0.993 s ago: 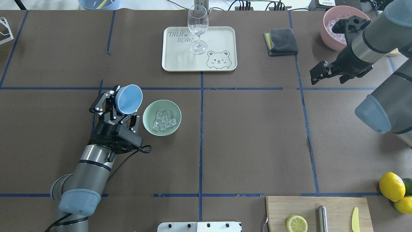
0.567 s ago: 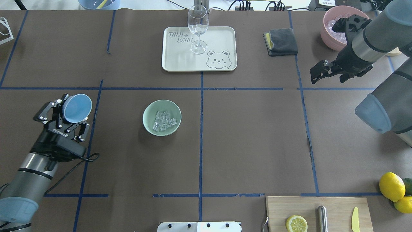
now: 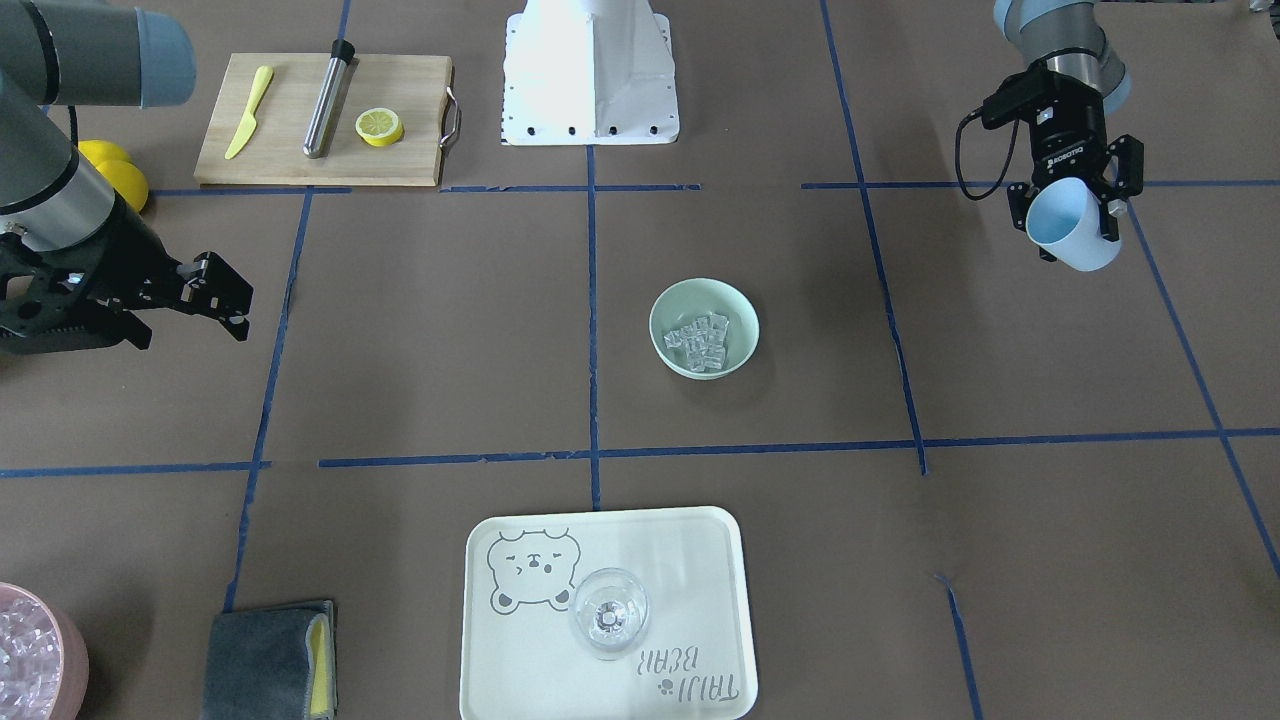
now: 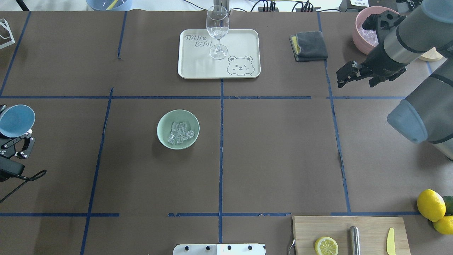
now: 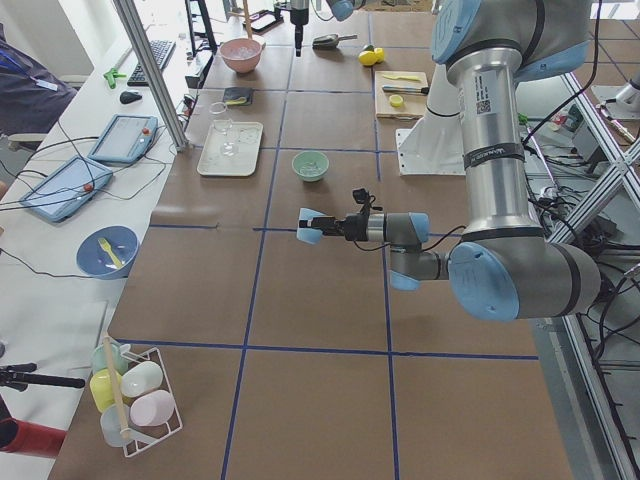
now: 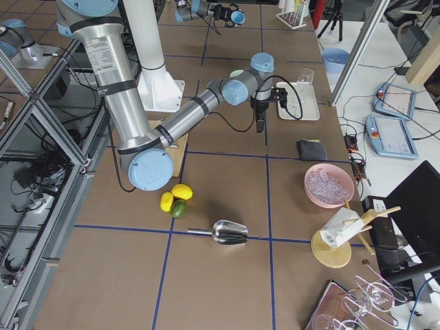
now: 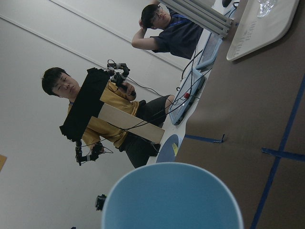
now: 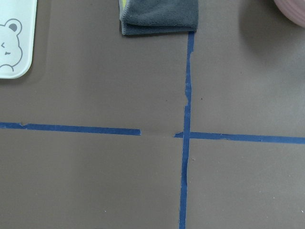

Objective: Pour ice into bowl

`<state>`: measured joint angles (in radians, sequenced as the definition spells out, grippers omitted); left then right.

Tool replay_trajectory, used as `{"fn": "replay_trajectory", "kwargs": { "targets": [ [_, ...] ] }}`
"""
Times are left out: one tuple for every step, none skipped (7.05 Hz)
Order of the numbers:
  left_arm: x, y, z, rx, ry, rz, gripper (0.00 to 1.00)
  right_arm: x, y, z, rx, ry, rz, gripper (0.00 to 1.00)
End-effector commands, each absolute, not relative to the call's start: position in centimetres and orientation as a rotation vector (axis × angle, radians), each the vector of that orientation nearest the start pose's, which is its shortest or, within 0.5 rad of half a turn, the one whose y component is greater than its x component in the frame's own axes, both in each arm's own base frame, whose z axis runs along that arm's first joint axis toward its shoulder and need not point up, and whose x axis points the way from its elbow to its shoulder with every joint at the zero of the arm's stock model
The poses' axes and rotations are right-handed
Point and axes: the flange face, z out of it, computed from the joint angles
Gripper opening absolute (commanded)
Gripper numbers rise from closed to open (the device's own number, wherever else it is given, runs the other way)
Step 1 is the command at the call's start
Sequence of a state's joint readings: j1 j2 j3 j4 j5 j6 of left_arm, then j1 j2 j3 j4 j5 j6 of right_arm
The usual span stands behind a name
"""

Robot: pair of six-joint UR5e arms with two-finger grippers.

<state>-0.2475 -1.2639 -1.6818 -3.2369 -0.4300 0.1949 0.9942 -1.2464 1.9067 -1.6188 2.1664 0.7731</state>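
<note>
The pour looks finished to me. The ice (image 4: 180, 132), a small heap of clear cubes, lies in the bottom of the pale green bowl (image 4: 162, 122). The bowl stands upright on the brown table (image 4: 276, 152), a little left of the middle line of blue tape. I see no loose cubes on the table around it.

My left tool (image 3: 1078, 218) is clenched around a light blue cup (image 4: 16, 121). It holds the cup in the air near the table's left edge, well apart from the bowl. The cup is tilted a little, with its mouth pointing up. From above, and from my left wrist camera, its inside shows plain blue with no ice visible. In my judgement, nothing is left except perhaps setting the cup down.

My right tool (image 3: 215, 295) hangs over the far right part of the table, its fingers spread and holding nothing.

There are other containers here. A pink tub (image 6: 311, 191) at the far right corner holds a large mass of clear cubes. A wine glass (image 4: 217, 26) stands empty on a cream tray (image 4: 247, 49).
</note>
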Motion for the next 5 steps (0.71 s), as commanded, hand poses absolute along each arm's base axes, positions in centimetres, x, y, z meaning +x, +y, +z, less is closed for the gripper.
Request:
{"fn": "replay_trajectory", "kwargs": {
  "targets": [
    [23.8,-29.7,55.5,1.529,0.033,0.221,0.00,-24.9,-52.5,33.0,0.108,-0.825,0.006,1.00],
    [23.9,-29.7,55.7,1.518,0.140,0.111,0.00,-24.9,-52.5,33.0,0.108,-0.825,0.006,1.00],
    [24.0,-29.7,56.1,1.506,0.201,0.053,0.00,-24.9,-52.5,33.0,0.107,-0.826,0.005,1.00],
    [24.1,-29.8,56.5,1.489,0.292,-0.048,0.00,-24.9,-52.5,33.0,0.107,-0.826,0.005,1.00],
    [24.3,-29.8,57.0,1.473,0.372,-0.129,0.00,-24.9,-52.5,33.0,0.109,-0.825,0.004,1.00]
  ]
}}
